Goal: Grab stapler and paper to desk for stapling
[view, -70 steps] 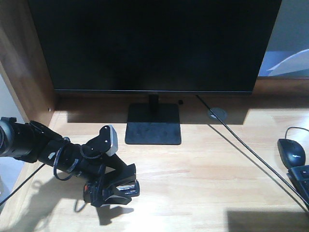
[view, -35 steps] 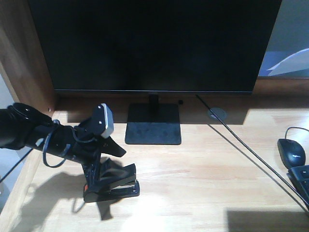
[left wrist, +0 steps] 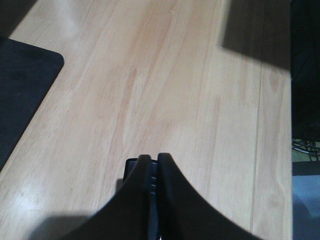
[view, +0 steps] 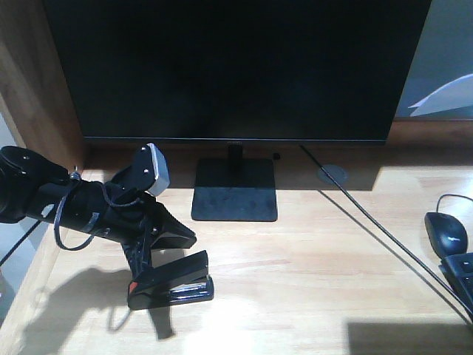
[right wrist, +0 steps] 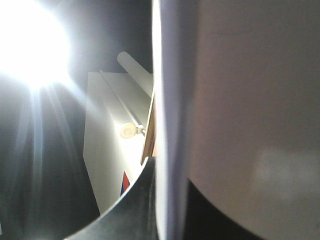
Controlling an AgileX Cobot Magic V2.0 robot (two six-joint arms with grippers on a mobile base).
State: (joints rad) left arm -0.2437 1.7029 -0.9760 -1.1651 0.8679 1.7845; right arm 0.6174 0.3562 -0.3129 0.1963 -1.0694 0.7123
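Stapler sat on the tabletop at the lower left of the front view, its top arm gaping and its orange patch at the left end. My left pincer hung just above it, and I could not tell whether any part of me touched it. I judged that a careless pull away could clip that raised arm and skid the stapler toward the tabletop's left edge.

From the left wrist, that pincer was narrow, its fingers pressed together with nothing clearly between them and bare wood ahead.

From the right wrist, my right pincer seemed clamped on the paper, which ran edge-on down the middle and filled the right of the frame. Glare burned the upper left. A limp sheet held by one edge could sag, slip or crease. Swung in half-blind, it might sweep the stapler aside.
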